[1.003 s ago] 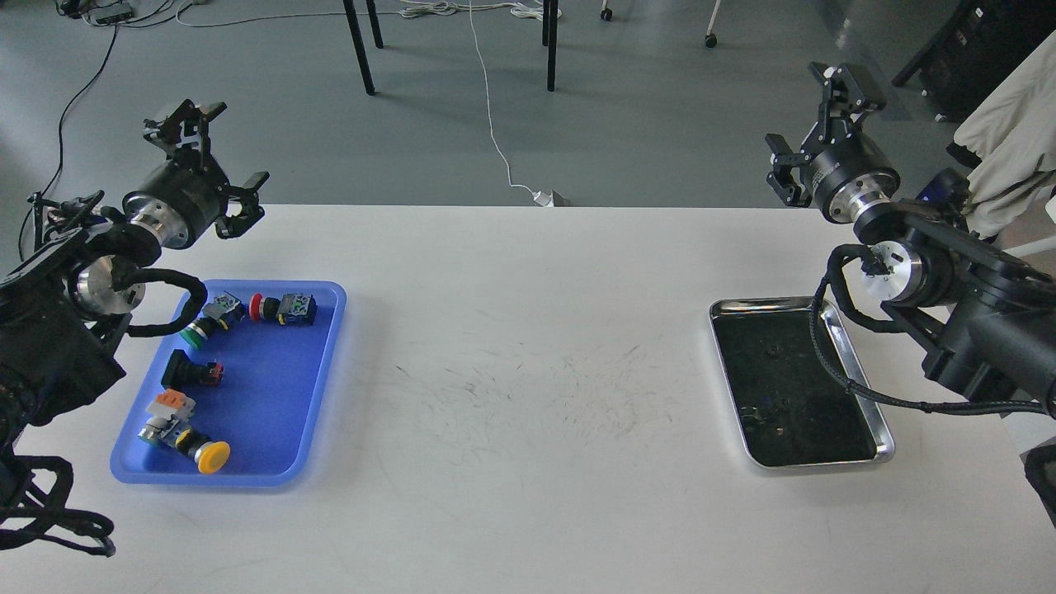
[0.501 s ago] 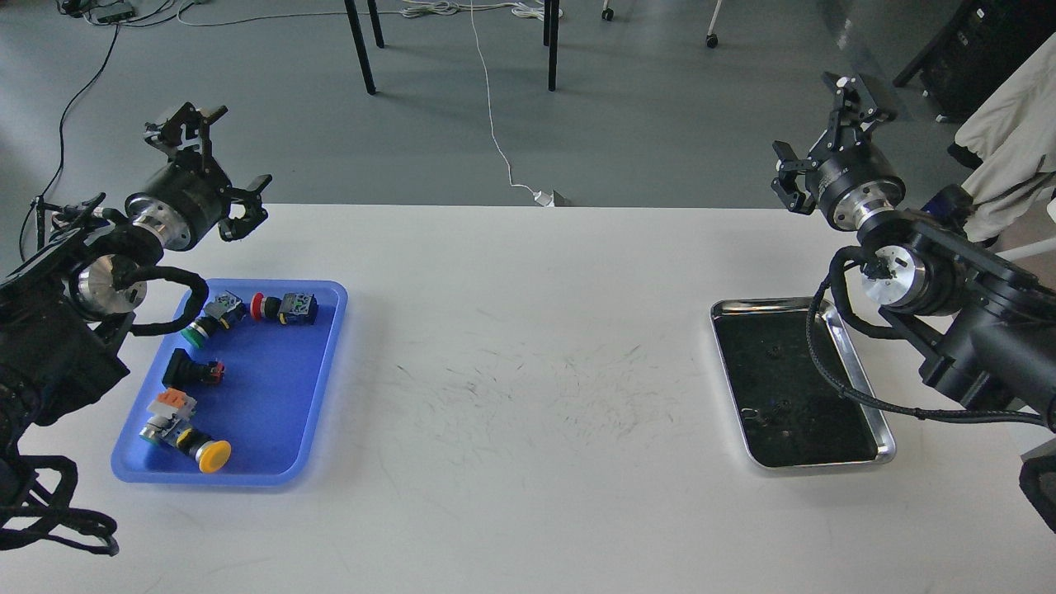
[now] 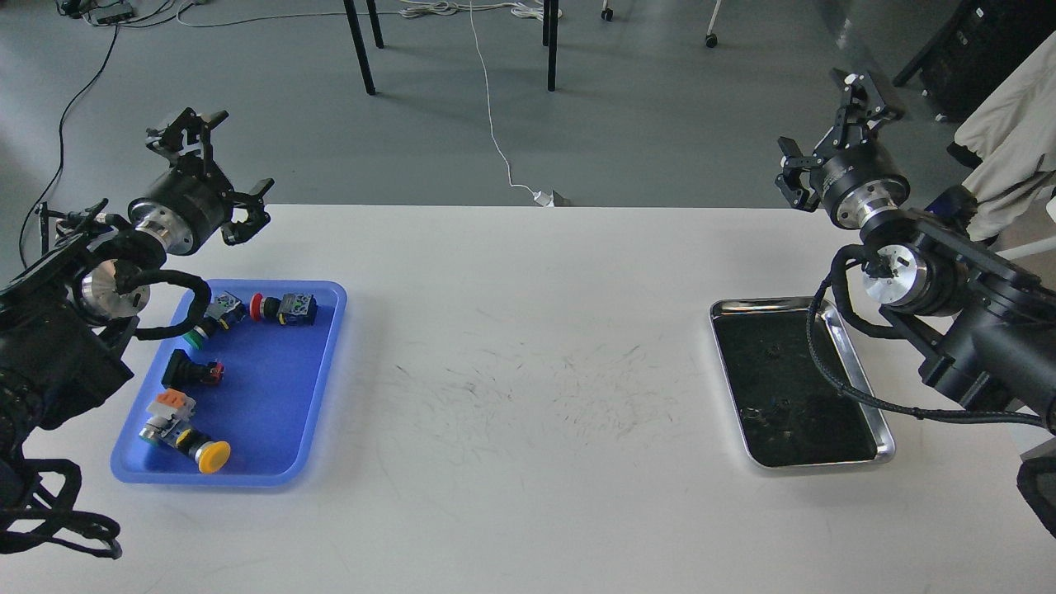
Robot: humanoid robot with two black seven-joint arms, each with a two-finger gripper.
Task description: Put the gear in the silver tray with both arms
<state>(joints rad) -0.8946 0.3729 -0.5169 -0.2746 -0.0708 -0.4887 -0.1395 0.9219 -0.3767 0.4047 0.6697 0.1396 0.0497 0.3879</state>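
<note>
White counter (image 3: 528,355) fills most of the frame, grey floor beyond it. At upper left, the left gripper (image 3: 216,169) hovers with jaws spread wide and empty, just above the far end of the blue tray (image 3: 272,396), which holds several push-button switches (image 3: 285,308). At upper right, the right gripper (image 3: 827,132) has its jaws wide apart, holding nothing. Below it, at right centre, the silver tray (image 3: 874,404) lies flat on the counter, partly crossed by the arm's black cable (image 3: 833,375).
</note>
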